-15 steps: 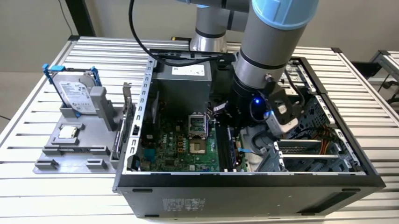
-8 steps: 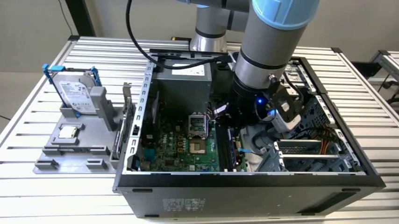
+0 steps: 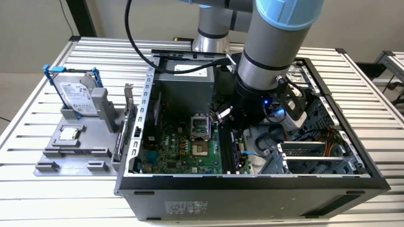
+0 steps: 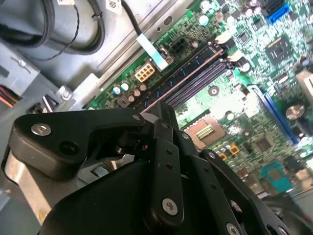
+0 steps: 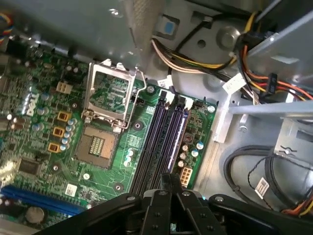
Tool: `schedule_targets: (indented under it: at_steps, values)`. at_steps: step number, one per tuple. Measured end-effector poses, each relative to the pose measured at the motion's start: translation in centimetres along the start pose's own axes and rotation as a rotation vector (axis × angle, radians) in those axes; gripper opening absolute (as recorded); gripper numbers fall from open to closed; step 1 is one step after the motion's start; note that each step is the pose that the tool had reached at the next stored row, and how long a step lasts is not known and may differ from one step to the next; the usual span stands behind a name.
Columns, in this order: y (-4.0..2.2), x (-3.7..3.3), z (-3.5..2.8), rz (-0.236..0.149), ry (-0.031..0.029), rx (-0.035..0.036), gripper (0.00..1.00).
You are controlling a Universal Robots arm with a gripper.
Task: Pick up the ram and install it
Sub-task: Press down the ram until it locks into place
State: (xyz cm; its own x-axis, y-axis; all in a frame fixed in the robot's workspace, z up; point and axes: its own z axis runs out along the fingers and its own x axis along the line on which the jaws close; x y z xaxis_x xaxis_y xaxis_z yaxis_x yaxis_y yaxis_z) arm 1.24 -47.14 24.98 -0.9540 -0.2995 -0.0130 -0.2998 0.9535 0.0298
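A robot arm reaches down into an open computer case that lies on its side on a slatted metal table. Inside the case a green motherboard lies flat, and the arm's gripper hangs low over its memory slots, towards the exterior view's right of the open processor socket.

In the second wrist view the gripper shows its two black fingers pressed together, their tips just above the row of long slots. The ram, a thin dark stick, sits in the slot nearest the edge of the board, beside the white power plug. Whether the fingertips touch it cannot be told. In the first wrist view the same stick appears in the slot nearest the small round capacitors, with empty dark slots beside it, and the closed fingertips meet at the near end of those slots.

On the table at the exterior view's left, well apart from the case, a grey holder carries a silver hard drive with blue brackets, standing upright.
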Motion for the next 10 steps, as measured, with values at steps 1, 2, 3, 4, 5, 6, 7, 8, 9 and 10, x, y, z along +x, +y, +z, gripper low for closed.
schedule_targets:
  at_steps: [1, 2, 3, 4, 5, 6, 7, 8, 9, 10]
  values:
    - [0.00, 0.00, 0.00, -0.018, 0.0003, -0.0007, 0.00]
    - [0.00, 0.00, 0.00, -0.036, 0.0005, -0.0013, 0.00]
    - [0.00, 0.00, 0.00, -0.055, 0.0008, -0.0020, 0.00]
    - [0.00, 0.00, 0.00, -0.072, 0.0011, -0.0026, 0.00]
    - [0.00, 0.00, 0.00, -0.091, 0.0014, -0.0032, 0.00]
    - [0.00, 0.00, 0.00, -0.108, 0.0020, -0.0036, 0.00]
    - [0.00, 0.00, 0.00, -0.127, 0.0024, -0.0040, 0.00]
    - [0.00, 0.00, 0.00, -0.144, 0.0029, -0.0044, 0.00]
    - [0.00, 0.00, 0.00, -0.162, 0.0034, -0.0048, 0.00]
    - [0.00, 0.00, 0.00, -0.180, 0.0038, -0.0053, 0.00]
